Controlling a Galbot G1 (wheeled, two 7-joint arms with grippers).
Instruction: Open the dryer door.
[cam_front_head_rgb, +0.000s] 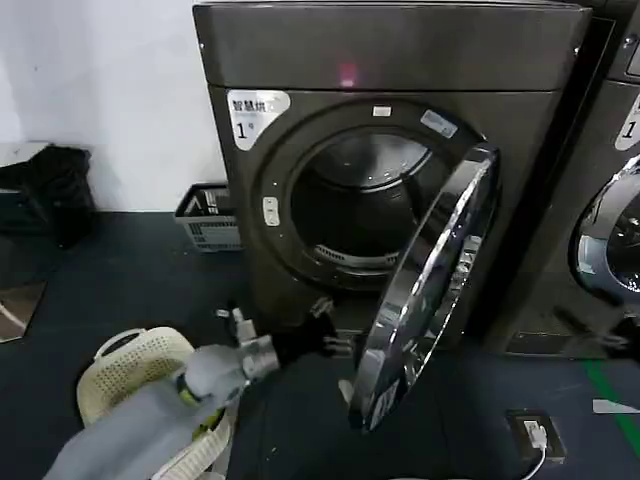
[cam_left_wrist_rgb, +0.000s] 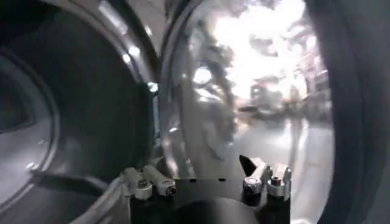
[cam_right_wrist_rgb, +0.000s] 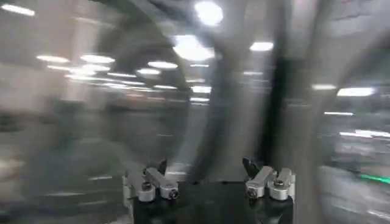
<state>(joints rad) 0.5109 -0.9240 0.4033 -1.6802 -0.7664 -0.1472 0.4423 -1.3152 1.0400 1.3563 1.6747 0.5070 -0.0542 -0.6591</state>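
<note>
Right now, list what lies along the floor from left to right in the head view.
Cream plastic laundry basket → left gripper → chrome-ringed round dryer door, swung open → small dark box with white cable → green floor tape.

Not much readable here tbh. The big dark grey-brown metal front-loading dryer (cam_front_head_rgb: 390, 150) has a white label (cam_front_head_rgb: 254, 113) at the upper left of its front, with a line of Chinese characters too small for me to make out and a big "1" below them. The neighbouring dark machine (cam_front_head_rgb: 612, 150) at the right edge has a similar white label (cam_front_head_rgb: 629, 125), also showing a "1". Other small stickers on the dryer front are unreadable.
</note>
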